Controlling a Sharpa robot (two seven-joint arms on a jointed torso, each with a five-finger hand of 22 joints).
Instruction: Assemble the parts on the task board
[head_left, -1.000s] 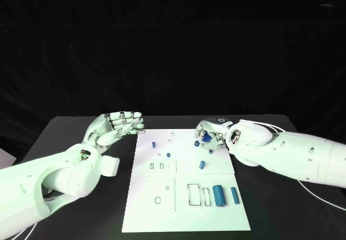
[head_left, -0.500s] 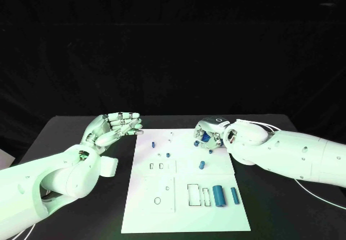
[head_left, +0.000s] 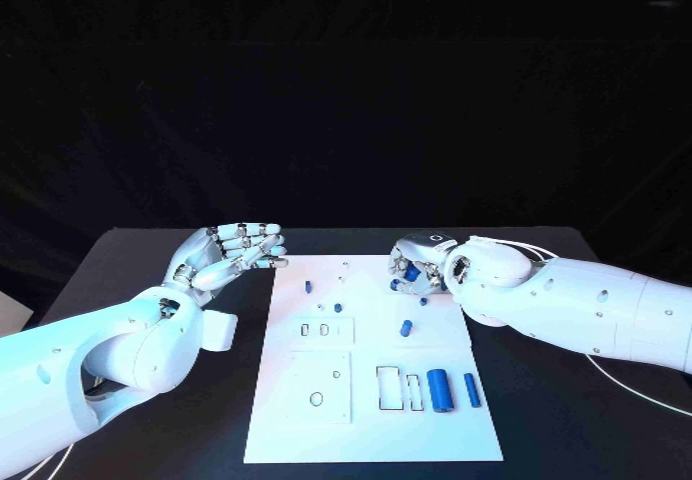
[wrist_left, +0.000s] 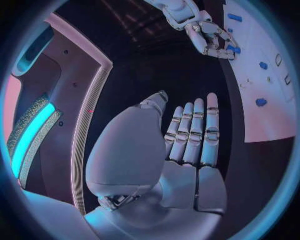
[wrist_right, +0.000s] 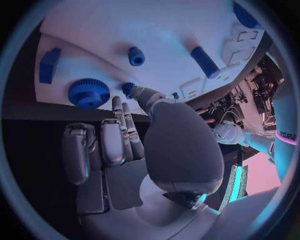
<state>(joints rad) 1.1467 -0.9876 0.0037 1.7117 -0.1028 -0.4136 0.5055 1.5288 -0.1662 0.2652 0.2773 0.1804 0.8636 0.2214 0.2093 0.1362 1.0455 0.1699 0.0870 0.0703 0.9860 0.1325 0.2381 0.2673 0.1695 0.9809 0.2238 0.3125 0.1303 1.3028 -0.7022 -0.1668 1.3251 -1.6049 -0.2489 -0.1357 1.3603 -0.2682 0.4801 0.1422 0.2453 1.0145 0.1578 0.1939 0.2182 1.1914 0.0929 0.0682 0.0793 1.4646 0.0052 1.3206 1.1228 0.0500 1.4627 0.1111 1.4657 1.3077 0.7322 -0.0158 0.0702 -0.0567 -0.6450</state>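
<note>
Your task board (head_left: 433, 410) carries blue parts (head_left: 438, 389); your right hand (head_left: 418, 267) hovers over its far edge, fingers curled around a blue part (head_left: 410, 272); left hand (head_left: 228, 253) empty, fingers apart.

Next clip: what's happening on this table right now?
A two-armed robot is working at a white task board with small blue parts on it. Its right hand is down over the board's far right corner, fingers curled around blue parts there, a blue gear among them; whether it grips one is unclear. The left hand hovers off the board's left side, holding nothing. Two blue cylinders lie near the board's right edge, and other small parts sit across it.
</note>
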